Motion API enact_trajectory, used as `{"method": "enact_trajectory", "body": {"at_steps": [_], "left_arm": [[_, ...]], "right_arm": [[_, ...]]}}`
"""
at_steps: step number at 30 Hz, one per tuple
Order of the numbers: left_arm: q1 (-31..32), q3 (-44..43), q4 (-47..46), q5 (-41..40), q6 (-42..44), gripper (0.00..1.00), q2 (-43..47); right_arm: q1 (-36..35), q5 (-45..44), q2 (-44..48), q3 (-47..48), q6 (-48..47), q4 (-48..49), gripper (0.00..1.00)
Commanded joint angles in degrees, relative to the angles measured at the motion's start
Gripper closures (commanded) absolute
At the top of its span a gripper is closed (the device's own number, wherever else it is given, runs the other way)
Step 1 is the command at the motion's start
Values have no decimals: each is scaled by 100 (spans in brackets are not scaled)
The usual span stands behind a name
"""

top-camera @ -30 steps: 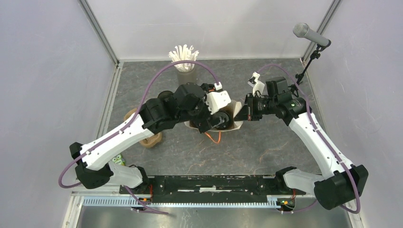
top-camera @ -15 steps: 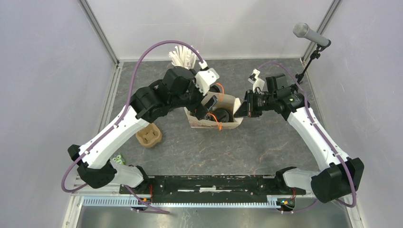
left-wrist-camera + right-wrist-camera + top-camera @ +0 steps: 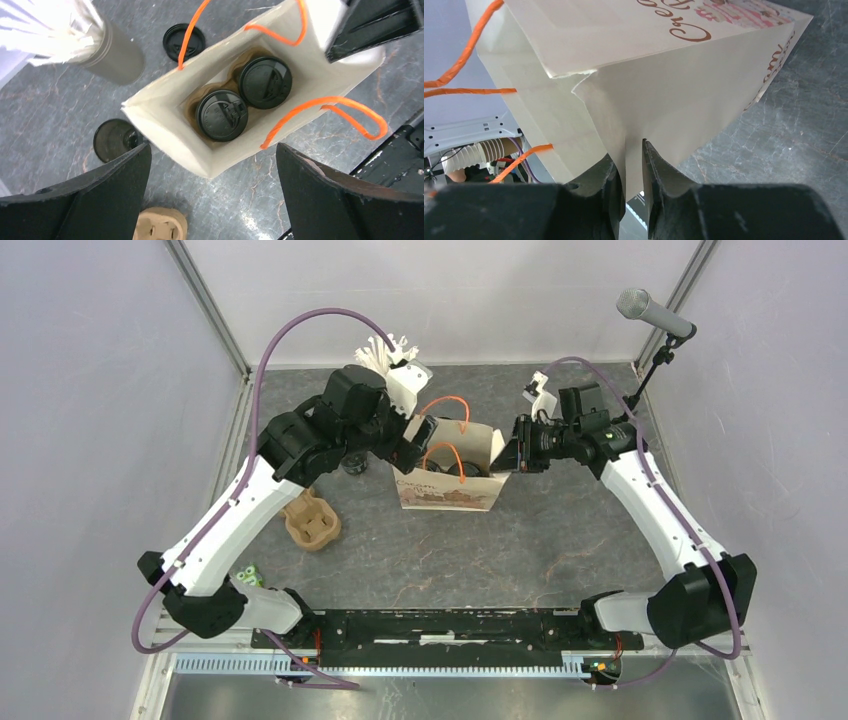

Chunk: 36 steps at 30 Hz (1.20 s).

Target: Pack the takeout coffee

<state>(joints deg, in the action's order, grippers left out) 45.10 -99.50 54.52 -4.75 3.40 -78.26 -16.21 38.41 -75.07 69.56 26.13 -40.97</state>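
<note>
- Pulling back from the bag is the biggest change. A second ago your left arm was bent down over the opening. Now it stands up and away, near the grey cup of straws.
- You see the paper bag has shifted too. Its printed front now faces the overhead camera, and the orange handles are free of the arm.
- Your left gripper is spread as wide as it goes and carries nothing. From this I judge that the placing step is finished.
- Your right gripper is at the right side of the bag. Its jaws are only a little apart, with the side fold of the paper between them. I cannot tell whether they really pinch the paper.
- The takeout coffee is mostly packed: two lidded cups sit side by side at the bottom of the bag, upright.
- One open cup stands on the table just beside the bag, and a loose lid lies apart from it, near the straws. If these two belong to the order, I think you have one more cup to close and pack.
</note>
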Motion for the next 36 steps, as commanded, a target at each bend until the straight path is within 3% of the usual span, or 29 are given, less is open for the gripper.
{"method": "enact_trajectory", "body": {"at_steps": [1,9,16,25,30,34,36], "left_arm": [[-143,-248,349,-460,-434,0,-34],[-400,-281,523,-521,-566,0,-62],[-467,-289,526,-493,-618,0,-49],[-549,-414,532,-528,-730,0,-70],[-698,-729,543,-532,-853,0,-153],[-866,-1192,583,-443,-1006,0,-284],[-942,-1365,602,-452,-1059,0,-338]], "right_arm": [[78,-97,-168,491,-15,249,74],[116,-89,-368,761,15,265,74],[166,-245,-457,1048,63,255,63],[219,-286,-421,1166,146,364,56],[237,-426,-426,1709,102,122,48],[240,-552,-469,2216,-26,-185,29],[244,-538,-389,2263,-43,-218,25]]}}
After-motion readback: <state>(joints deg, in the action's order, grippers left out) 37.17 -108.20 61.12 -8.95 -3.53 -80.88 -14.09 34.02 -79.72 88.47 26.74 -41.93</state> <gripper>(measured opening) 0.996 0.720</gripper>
